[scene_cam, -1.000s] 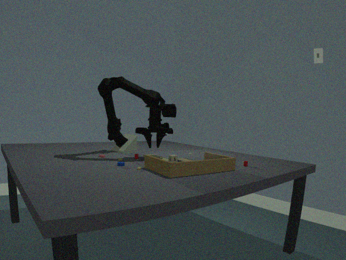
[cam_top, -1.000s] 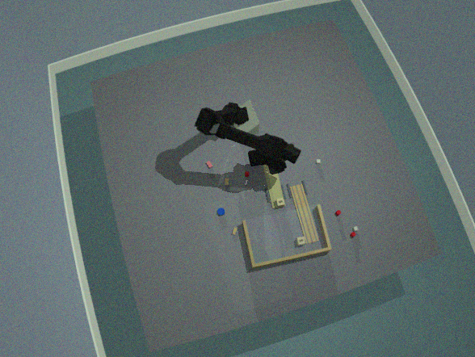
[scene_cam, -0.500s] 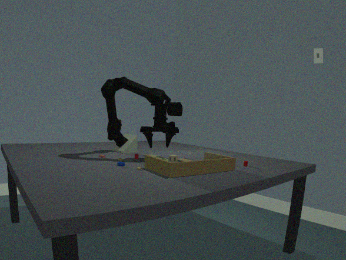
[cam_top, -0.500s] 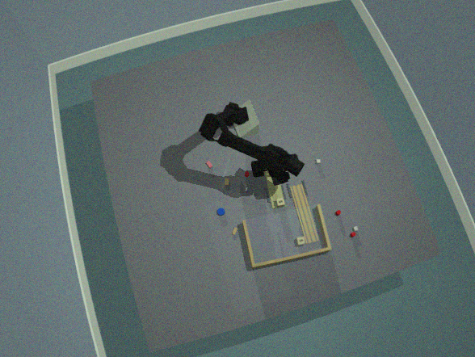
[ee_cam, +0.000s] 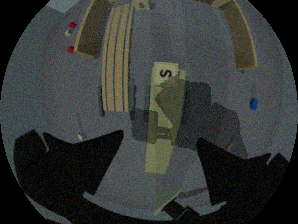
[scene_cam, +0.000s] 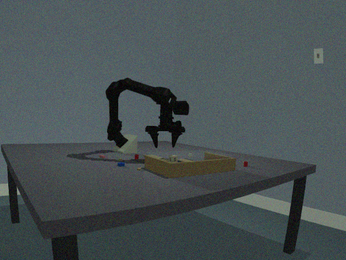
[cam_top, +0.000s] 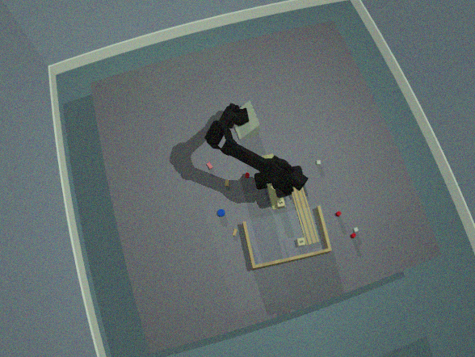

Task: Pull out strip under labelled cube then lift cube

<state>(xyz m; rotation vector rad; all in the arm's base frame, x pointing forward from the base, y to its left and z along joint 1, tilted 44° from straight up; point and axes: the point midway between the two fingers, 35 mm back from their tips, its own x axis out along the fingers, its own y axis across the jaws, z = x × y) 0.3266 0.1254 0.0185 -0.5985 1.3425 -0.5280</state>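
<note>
The tabletop [cam_top: 161, 262] [scene_cam: 147, 197] [ee_cam: 55, 90] spreads under my black arm [cam_top: 246, 155] [scene_cam: 141, 86]. Seen from above, a three-sided wooden frame [cam_top: 291, 258] [scene_cam: 200, 169] [ee_cam: 245, 40] lies at six o'clock from me. My pincer [cam_top: 280, 178] [scene_cam: 165, 147] [ee_cam: 161, 139] points down, spread wide, with nothing between its fingers. Toward five o'clock, a bundle of narrow strips [cam_top: 305, 218] [ee_cam: 117, 60] runs into the frame. Below me lies a pale yellow strip [cam_top: 272, 195] [ee_cam: 159, 160]; the cube marked S [cam_top: 280, 203] [ee_cam: 166, 73] sits at its six-o'clock end. Another marked cube [cam_top: 300, 241] [ee_cam: 141, 5] sits inside the frame, beside the bundle's far end. At eight o'clock is a small blue piece [cam_top: 220, 212] [scene_cam: 121, 164] [ee_cam: 254, 104].
</note>
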